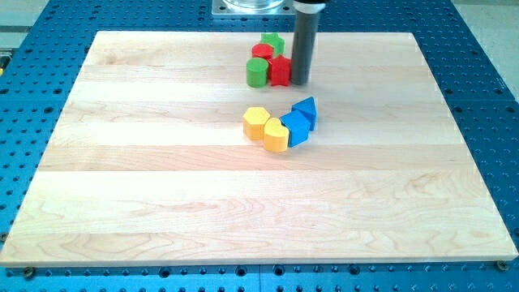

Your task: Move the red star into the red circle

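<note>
One rod ends in my tip (298, 82), touching the red star (280, 71) at its view-right side; no pincer is in view, so its state cannot be told.

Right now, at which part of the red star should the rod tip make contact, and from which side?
No grip is possible; I would press my tip on the red star's lower right edge, coming from the view's bottom right. The red circle lies up-left of it, and the green cylinder blocks a straight leftward push.
</note>
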Controlling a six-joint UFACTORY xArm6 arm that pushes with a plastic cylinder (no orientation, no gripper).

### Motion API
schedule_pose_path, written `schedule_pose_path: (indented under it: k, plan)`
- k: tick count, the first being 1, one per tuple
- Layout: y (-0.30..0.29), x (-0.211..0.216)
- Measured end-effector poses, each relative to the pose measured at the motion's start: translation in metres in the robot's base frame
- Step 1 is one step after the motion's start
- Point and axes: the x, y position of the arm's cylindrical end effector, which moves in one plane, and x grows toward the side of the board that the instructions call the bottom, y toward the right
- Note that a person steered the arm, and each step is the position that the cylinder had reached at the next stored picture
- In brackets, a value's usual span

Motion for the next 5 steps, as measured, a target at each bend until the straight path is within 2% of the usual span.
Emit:
schedule_pose_path:
  k: [1, 2, 3, 4, 5]
  plan:
    - [-0.007, -0.007]
    - [0.008, 0.025]
    - [-0.037, 0.054]
    - [-0.097, 0.056]
    - [-0.068, 0.028]
